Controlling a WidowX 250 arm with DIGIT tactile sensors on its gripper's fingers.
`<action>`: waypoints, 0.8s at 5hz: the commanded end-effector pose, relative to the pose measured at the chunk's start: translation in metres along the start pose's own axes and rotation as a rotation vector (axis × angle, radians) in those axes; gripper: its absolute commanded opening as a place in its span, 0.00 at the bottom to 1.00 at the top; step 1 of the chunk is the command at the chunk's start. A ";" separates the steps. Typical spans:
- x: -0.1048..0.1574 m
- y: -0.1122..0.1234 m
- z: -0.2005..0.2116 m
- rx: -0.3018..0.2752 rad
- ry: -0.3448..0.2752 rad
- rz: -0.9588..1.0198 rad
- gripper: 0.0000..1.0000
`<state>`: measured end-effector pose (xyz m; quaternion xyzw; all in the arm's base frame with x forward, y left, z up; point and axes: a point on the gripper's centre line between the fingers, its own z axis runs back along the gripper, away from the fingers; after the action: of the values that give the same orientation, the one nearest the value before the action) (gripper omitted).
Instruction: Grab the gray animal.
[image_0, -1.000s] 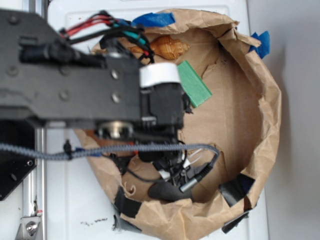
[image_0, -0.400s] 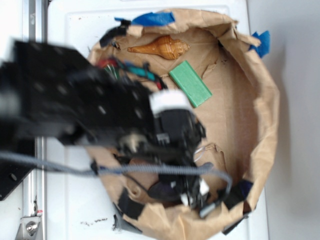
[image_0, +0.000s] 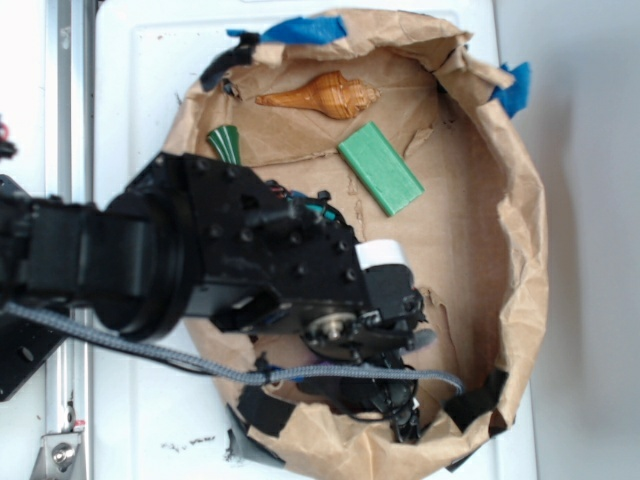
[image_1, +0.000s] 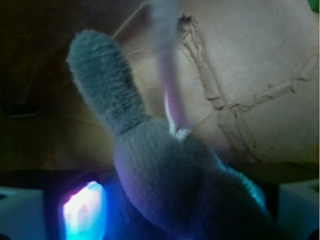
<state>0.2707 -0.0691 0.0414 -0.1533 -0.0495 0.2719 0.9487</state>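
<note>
The gray animal (image_1: 165, 175) fills the wrist view: a soft plush body with one long fuzzy limb or ear sticking up to the left. It lies on brown paper between my gripper's (image_1: 185, 215) two fingers. The left finger (image_1: 82, 212) glows blue and stands a little apart from the plush. The jaws look open around it. In the exterior view the gripper (image_0: 392, 402) is low at the near edge of the paper nest, and the arm hides the animal there.
A brown paper nest with a raised crumpled rim (image_0: 530, 250) holds an orange seashell (image_0: 320, 95) at the back, a green block (image_0: 380, 168) and a dark green item (image_0: 224, 143). Black tape patches (image_0: 475, 400) and blue tape (image_0: 300, 30) sit on the rim. A gray cable (image_0: 150, 345) hangs from the arm.
The arm has swung right and down toward the near edge of the nest. The gripper now sits over the spot where the gray animal lay, hiding it in the exterior view.
</note>
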 end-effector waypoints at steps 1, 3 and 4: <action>0.001 0.002 0.031 -0.042 -0.057 0.012 0.00; 0.028 0.037 0.101 0.046 -0.132 0.061 0.00; 0.034 0.050 0.136 0.270 -0.193 0.078 0.00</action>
<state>0.2436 0.0320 0.1336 0.0095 -0.0617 0.3326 0.9410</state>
